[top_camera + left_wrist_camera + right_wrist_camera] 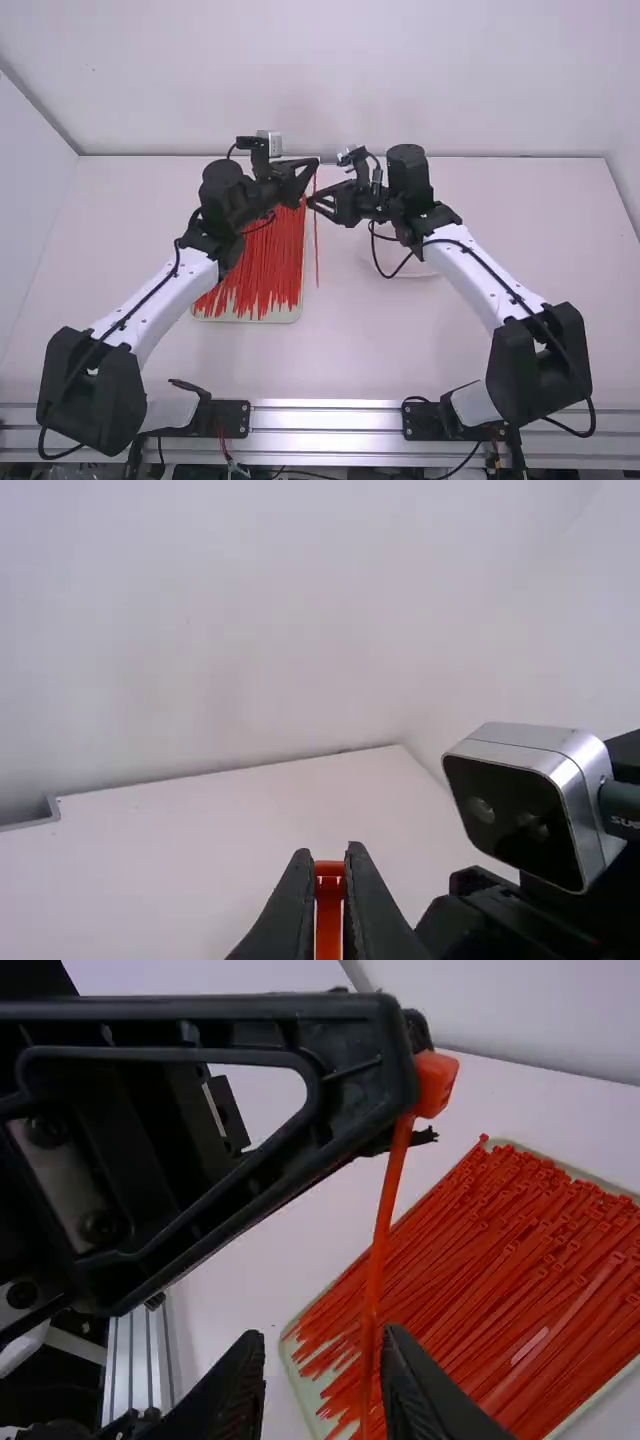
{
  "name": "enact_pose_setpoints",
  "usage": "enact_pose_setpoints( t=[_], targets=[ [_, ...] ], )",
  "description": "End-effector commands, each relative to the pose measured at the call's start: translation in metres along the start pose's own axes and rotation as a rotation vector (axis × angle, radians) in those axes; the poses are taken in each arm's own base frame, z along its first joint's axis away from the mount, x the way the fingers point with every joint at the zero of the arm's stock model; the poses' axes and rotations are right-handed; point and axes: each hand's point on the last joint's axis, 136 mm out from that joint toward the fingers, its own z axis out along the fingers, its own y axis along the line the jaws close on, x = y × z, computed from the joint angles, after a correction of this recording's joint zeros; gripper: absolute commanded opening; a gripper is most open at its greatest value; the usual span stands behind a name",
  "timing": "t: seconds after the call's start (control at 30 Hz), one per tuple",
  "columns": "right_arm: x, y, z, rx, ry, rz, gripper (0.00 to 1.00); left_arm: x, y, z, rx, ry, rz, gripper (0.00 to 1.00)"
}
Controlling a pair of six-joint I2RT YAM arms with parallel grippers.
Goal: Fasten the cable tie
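Tie (316,235) hangs near-vertical in the air: head up, tail down, tail end free beside the tray (285,318) of spare ties (255,265).

Left gripper (312,168) is clamped on the head. In the left wrist view both fingers press flat against the orange block.

Right gripper (315,203) sits just below the head, level with the upper strap, fingers apart. In the right wrist view the strap runs down between its 2 fingers, close to 1 of them, and contact isn't clear.

Key relation: the long axis is vertical, and the strap crosses the right gripper's gap roughly square-on. So right looks like the arm to take the strap.

My read:
- No loop formed yet, tail not in the head slot.
- Next, right likely needs to pinch the strap and hold it while left lets go of the head.
- Risk: the tail flexes away when pinched.
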Motion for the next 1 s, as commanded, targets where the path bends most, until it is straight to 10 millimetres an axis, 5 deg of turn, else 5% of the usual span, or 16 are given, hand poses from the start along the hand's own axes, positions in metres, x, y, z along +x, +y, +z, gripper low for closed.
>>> enact_pose_setpoints(
  t=[0.0,0.1,0.47,0.57,0.67,0.97],
  targets=[
    [-0.011,0.004,0.0,-0.012,-0.015,-0.016,0.2,-0.013,-0.012,0.001,0.028,-0.026,0.009,0.02],
    [-0.01,0.004,0.0,-0.012,-0.014,-0.016,0.0,-0.013,-0.012,0.001,0.029,-0.026,0.006,0.02],
    [-0.011,0.003,-0.001,-0.011,-0.015,-0.016,0.0,-0.018,-0.019,0.001,0.061,-0.042,0.003,0.02],
    [-0.012,-0.003,-0.006,0.0,-0.018,-0.012,0.0,-0.02,-0.015,0.0,0.052,-0.046,0.002,0.3],
    [-0.012,-0.005,-0.012,-0.018,-0.019,-0.021,0.0,-0.024,-0.013,-0.004,0.073,-0.045,0.009,0.41],
    [-0.016,0.001,-0.039,-0.149,-0.03,-0.135,0.0,-0.05,-0.008,-0.039,0.243,-0.046,0.131,0.51]
  ],
)
